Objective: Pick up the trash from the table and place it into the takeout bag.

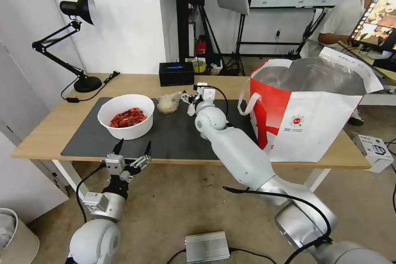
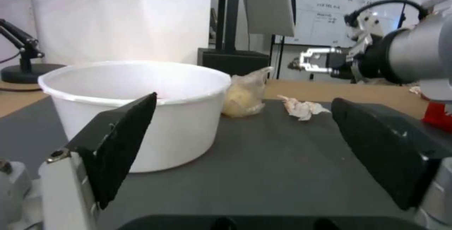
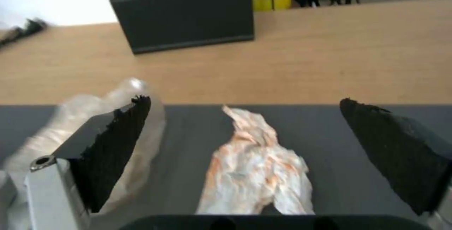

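The right gripper point(image 3: 245, 141) hangs over the far part of the dark grey mat point(image 1: 173, 136), its black fingers point(image 3: 118, 145) spread wide on either side of a crumpled white tissue point(image 3: 256, 170) stained orange. The tissue lies on the mat between the two fingertips and looks untouched by either, though its near end is hidden under the wrist. Just beside the gripper's left finger sits a small clear bag point(image 3: 70, 131) of whitish stuff; beyond the gripper, on the bare wood of the table point(image 1: 49, 128), stands a black box point(image 3: 183, 11).

The left gripper point(image 1: 133, 148) waits at the table's near edge, fingers also spread wide and holding nothing, pointed at a white bowl point(image 1: 126, 115) of red shells just ahead of it on the mat. From that wrist, the tissue point(image 2: 301, 108) and clear bag point(image 2: 245, 94) lie farther off, past the bowl point(image 2: 136, 110).

The takeout bag point(image 1: 309, 111) stands open on the table to the right of the right arm, foil lining showing.
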